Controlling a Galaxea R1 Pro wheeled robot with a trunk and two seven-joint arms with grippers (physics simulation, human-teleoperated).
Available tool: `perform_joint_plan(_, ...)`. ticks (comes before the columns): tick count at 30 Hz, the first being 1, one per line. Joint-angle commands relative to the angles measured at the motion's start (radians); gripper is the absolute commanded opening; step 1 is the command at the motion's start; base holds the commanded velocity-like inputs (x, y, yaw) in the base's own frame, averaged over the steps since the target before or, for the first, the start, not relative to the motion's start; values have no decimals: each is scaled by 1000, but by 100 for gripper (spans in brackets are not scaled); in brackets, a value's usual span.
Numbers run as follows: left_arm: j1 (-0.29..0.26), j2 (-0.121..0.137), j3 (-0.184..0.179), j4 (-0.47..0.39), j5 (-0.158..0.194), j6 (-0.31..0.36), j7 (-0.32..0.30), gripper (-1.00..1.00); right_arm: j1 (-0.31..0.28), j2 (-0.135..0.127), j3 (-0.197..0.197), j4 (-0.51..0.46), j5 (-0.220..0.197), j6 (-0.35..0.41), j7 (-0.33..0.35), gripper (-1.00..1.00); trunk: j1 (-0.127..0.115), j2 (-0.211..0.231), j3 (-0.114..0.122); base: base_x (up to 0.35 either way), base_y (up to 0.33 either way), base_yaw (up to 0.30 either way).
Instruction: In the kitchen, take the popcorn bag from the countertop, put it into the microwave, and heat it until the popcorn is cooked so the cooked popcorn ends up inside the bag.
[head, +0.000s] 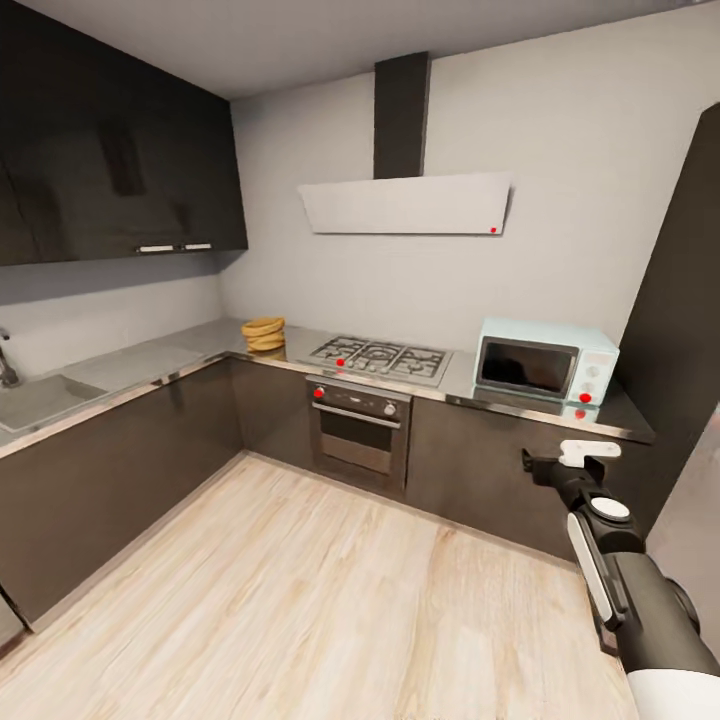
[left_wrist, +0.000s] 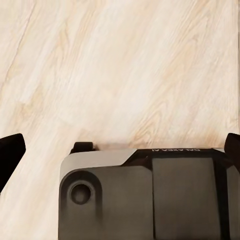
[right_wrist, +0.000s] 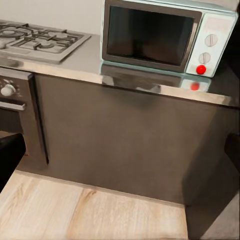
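The tan popcorn bag (head: 264, 333) sits on the grey countertop (head: 200, 345) in the far corner, left of the hob. Its contents cannot be made out. The mint-blue microwave (head: 545, 360) stands at the counter's right end with its dark door shut; in the right wrist view the microwave (right_wrist: 160, 35) is straight ahead above the countertop (right_wrist: 90, 62). My right gripper (head: 560, 458) hangs open in front of the cabinets below the microwave, well short of it, and the right gripper (right_wrist: 120, 150) is empty. My left gripper (left_wrist: 120, 145) is open, empty, and faces the wooden floor.
A gas hob (head: 380, 357) and a black built-in oven (head: 358, 425) lie between bag and microwave. A sink (head: 35, 400) is in the left counter. A tall dark cabinet (head: 690, 300) stands to the right. Open wooden floor (head: 300, 590) lies ahead. My grey base (left_wrist: 145, 195) is under the left gripper.
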Motion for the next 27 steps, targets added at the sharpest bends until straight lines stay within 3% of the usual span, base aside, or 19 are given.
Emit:
perform_joint_plan(1, 0, 0, 2, 1, 0, -3, 0, 100, 0, 0, 1, -1, 2, 5, -3, 100, 0, -1, 0, 0, 0, -300)
perform_joint_plan(27, 1, 0, 2, 1, 0, -3, 0, 100, 3, 1, 4, -2, 3, 1, -3, 100, 0, -1, 0, 0, 0, -291)
